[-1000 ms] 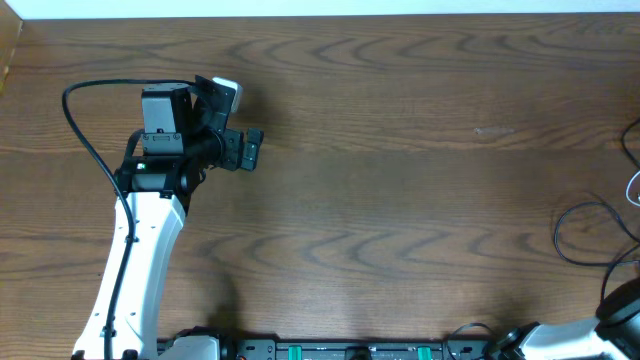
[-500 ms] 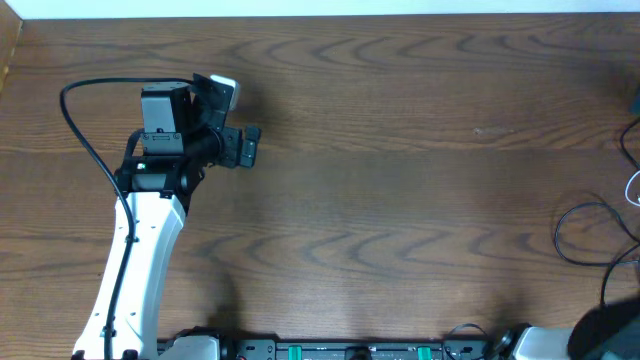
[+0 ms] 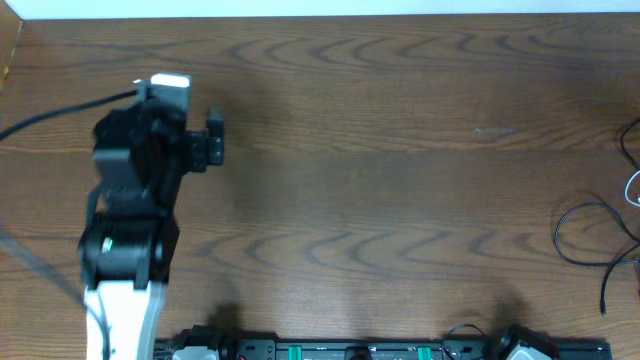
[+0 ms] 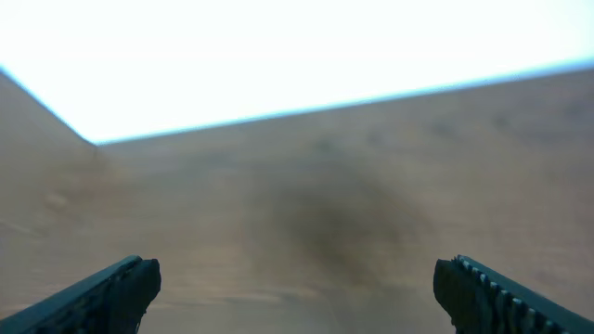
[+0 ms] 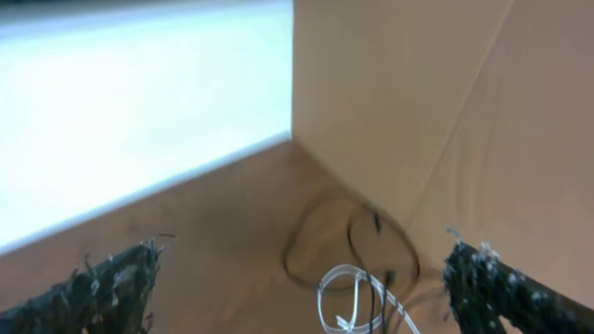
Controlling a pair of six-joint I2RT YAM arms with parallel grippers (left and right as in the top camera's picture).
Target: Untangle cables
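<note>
**Overhead:** My left arm (image 3: 125, 250) stands over the left end of the wooden table (image 3: 400, 150). Its black wrist is turned toward the far edge, and a thick black lead (image 3: 50, 115) arcs off it past the left edge. The cables (image 3: 585, 240) lie at the right edge, well apart from that arm. They show as thin black loops, with one loose end (image 3: 604, 300) trailing toward the near right corner and a sliver of white cord (image 3: 634, 186) at the very border of the frame. Bare wood grain runs between arm and cables. A strip of base hardware (image 3: 350, 351) lines the near edge.

**Left wrist:** The left gripper (image 4: 297, 297) hangs over blurred tabletop. Its two dark fingers (image 4: 111, 292) are spread out to the sides of the frame and have hold of nothing. A bright white band (image 4: 278, 65) glares beyond the far edge.

**Right wrist:** The right gripper (image 5: 302, 278) is likewise spread wide and empty, its rough-edged fingers low at either side. Beyond them the cables sit by the table's corner. Dark loops (image 5: 348, 246) overlap a pale coil, close to the foot of a tan upright panel (image 5: 399, 93), and touch neither finger. The picture is soft, so I cannot make out any plugs.
</note>
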